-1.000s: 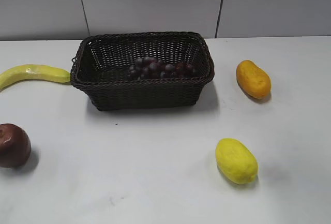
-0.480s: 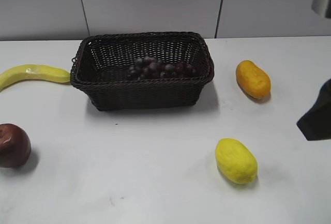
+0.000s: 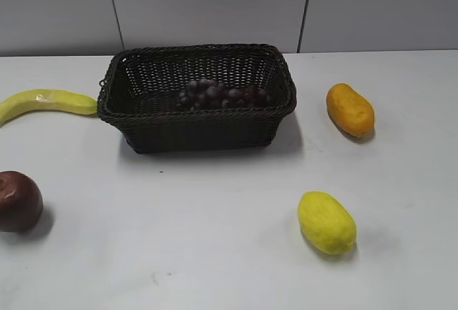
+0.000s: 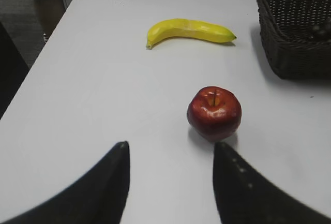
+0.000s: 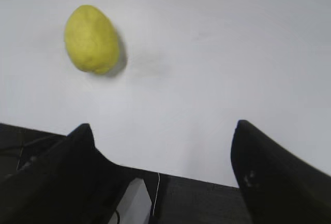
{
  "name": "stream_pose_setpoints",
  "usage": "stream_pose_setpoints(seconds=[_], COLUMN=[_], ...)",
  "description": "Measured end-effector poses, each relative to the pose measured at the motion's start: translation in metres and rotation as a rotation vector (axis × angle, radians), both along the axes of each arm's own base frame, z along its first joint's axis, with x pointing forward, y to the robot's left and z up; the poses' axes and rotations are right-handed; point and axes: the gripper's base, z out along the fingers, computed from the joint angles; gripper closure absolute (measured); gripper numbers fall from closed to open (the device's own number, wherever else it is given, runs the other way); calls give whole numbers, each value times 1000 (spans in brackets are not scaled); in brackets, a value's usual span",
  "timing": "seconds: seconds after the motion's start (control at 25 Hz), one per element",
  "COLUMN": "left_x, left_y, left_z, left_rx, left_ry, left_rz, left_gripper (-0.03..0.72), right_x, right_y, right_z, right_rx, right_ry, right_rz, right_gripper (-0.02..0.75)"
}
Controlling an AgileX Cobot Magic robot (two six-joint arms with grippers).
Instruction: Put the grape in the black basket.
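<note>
The grape (image 3: pixel 223 95), a dark red-purple bunch, lies inside the black basket (image 3: pixel 198 129) at the back middle of the table. A corner of the basket also shows in the left wrist view (image 4: pixel 292 58). Neither gripper shows in the exterior view. My left gripper (image 4: pixel 169 146) is open and empty, high over the table just short of a red apple (image 4: pixel 214 113). My right gripper (image 5: pixel 163 128) is open and empty over the table's near edge, with a yellow lemon (image 5: pixel 92 39) ahead to its left.
A banana (image 3: pixel 44 102) lies left of the basket, also in the left wrist view (image 4: pixel 189 30). The apple (image 3: pixel 18 200) sits at the front left. An orange mango (image 3: pixel 350 109) lies right of the basket. The lemon (image 3: pixel 326 222) lies front right.
The right arm, seen at the top right and then at the right edge of the exterior view, has left that view. The grape and basket have not moved.
</note>
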Motion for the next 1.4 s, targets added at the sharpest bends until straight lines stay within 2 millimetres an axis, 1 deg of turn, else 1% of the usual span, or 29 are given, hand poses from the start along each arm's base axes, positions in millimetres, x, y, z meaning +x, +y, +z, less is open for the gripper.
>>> stream_pose_setpoints(seconds=[0.16,0.32,0.68,0.84,1.0,1.4], left_x=[0,0,0,0,0,0], left_y=[0,0,0,0,0,0], left_z=[0,0,0,0,0,0], left_rx=[0,0,0,0,0,0], left_ry=[0,0,0,0,0,0], left_rz=[0,0,0,0,0,0], left_gripper=[199,199,199,199,199,199], right_x=[-27,-53,-102,-112,-116,-115], right_y=[-19,-26,-29,-29,-29,-27], right_z=[9,8,-26,-36,-44,-45], right_rx=[12,23,10,8,5,16], right_ry=[-131,-229,-415,-464,-484,-488], right_rz=[-125,-186,-168,-189,-211,-205], right_gripper=[120,120,123,134,144,146])
